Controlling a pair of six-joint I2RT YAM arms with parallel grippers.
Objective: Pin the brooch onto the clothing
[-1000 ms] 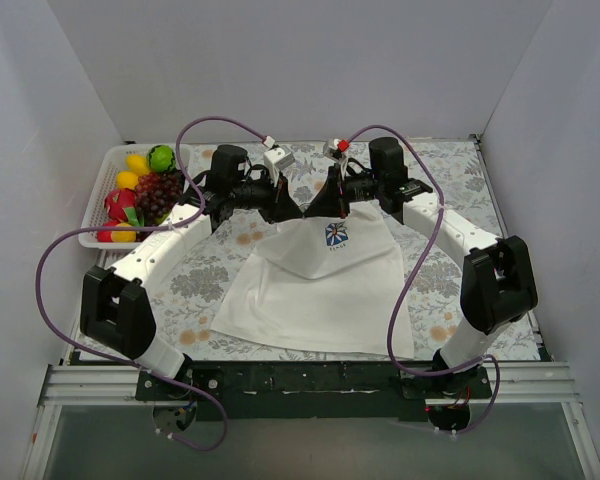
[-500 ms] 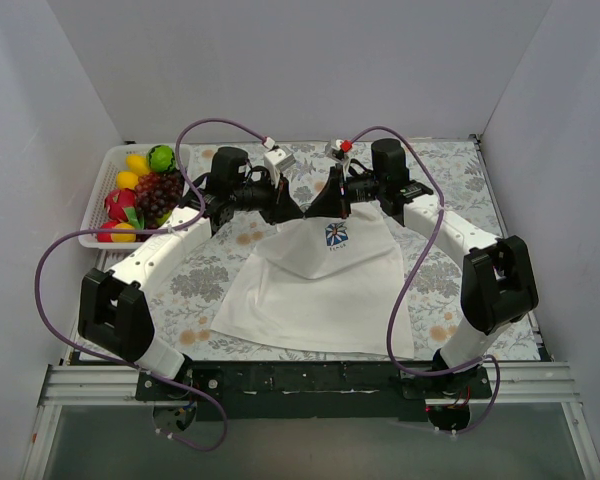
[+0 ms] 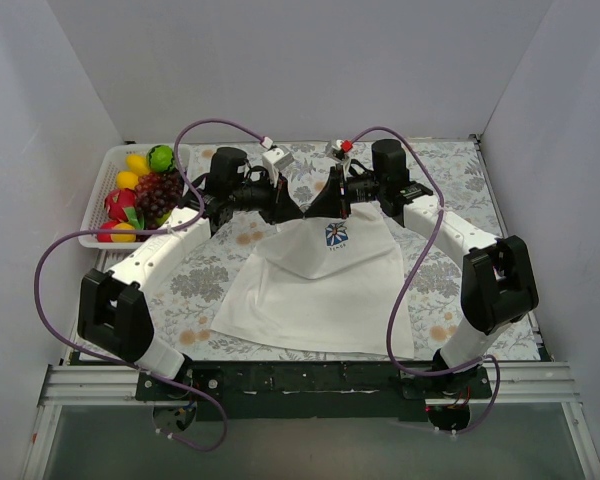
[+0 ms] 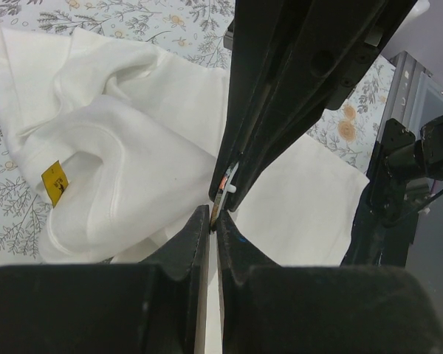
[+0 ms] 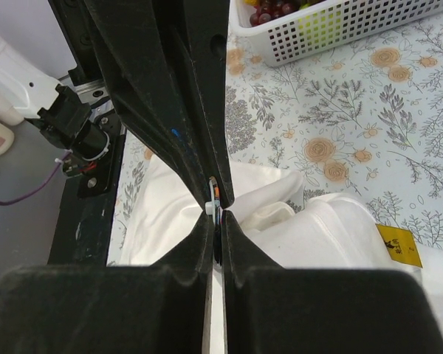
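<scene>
Meeting tip to tip at the overhead view's upper centre, left gripper (image 4: 210, 221) and right gripper (image 5: 215, 221) are both pressed nearly together; the brooch (image 5: 213, 193) is seen edge-on between their tips, over the white T-shirt (image 3: 320, 280).

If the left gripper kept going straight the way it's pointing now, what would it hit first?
The right gripper: its tips sit directly ahead of the left gripper, nearly touching, with a small piece, probably the brooch, between them.

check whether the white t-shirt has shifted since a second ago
No. The T-shirt has the same outline against the floral cloth.
</scene>
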